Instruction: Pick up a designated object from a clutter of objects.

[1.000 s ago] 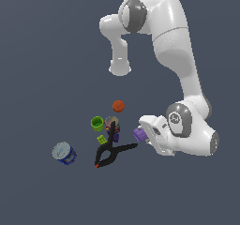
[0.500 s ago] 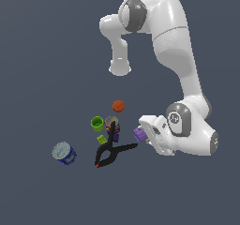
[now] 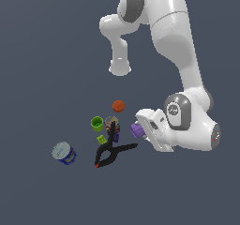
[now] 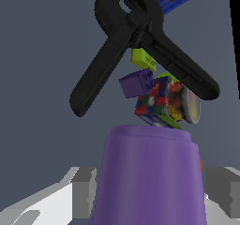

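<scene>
The light-purple cup [image 3: 136, 130] is held at the exterior view's right edge of the clutter, just off the black spring clamp's [image 3: 112, 151] handle tip. My gripper [image 3: 139, 127] reaches it from the exterior view's right. In the wrist view the cup [image 4: 150, 172] fills the space between my two grey fingers [image 4: 84, 191]. The gripper [image 4: 152, 193] is closed on the cup.
Behind the cup lie the dark multicoloured can [image 3: 112, 125], green cup [image 3: 97, 123], small green block [image 3: 101, 139] and orange ball [image 3: 118, 106]. A blue-white can [image 3: 64, 153] sits apart at the exterior view's left. The clamp [image 4: 126, 46] lies just beyond the cup.
</scene>
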Available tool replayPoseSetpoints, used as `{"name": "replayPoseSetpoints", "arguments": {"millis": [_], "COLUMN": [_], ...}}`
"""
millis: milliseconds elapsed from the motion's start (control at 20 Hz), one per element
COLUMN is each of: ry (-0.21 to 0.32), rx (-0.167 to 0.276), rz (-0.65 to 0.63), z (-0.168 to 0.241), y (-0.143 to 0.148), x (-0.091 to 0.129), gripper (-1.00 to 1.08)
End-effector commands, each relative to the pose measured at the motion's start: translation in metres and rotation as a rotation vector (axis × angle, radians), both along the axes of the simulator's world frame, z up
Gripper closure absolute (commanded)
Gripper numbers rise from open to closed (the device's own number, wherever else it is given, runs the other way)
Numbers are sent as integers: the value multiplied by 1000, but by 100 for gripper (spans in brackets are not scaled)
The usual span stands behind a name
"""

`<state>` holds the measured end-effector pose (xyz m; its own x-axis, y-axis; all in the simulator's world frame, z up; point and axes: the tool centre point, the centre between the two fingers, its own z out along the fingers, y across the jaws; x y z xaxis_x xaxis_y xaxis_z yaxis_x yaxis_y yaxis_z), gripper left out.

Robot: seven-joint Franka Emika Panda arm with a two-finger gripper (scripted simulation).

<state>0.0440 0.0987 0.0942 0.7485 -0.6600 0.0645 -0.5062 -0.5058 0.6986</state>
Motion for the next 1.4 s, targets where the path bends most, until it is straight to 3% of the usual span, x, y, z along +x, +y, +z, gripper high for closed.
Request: {"name": "replayPoseSetpoints", "arguments": {"millis": [0,1350], "ry": [-2,-2], "rx": [1,1], "rz": [-1,-4], "z": [19,297], "y": [-9,-134], "x": [-1,-14], "gripper": [108,108]}}
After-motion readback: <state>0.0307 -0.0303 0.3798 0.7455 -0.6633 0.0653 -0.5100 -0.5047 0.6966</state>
